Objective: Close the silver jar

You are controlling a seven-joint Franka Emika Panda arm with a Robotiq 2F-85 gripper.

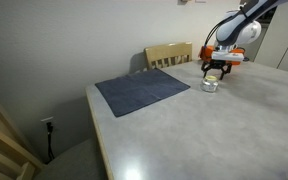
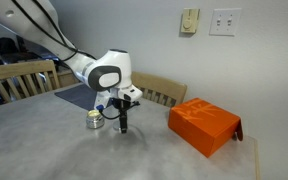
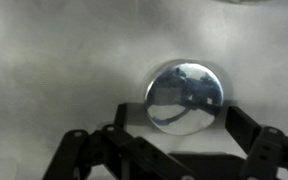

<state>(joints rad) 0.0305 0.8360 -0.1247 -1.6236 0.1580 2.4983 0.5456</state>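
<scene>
Gripper (image 3: 176, 114) fingers, blurred and spread apart, do not cover the silver jar (image 3: 185, 88).

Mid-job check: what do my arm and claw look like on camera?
The arm is glossy white with rounded segments, and its wrist joint carries a dark grey circular cap. The claw is black, and the wrist view shows its fingers as jointed black linkage bars. No markings are legible.

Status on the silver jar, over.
Gripper beside silver jar, jaws open, nothing held. Lid state: off. Orange box well apart, not in the way.
</scene>
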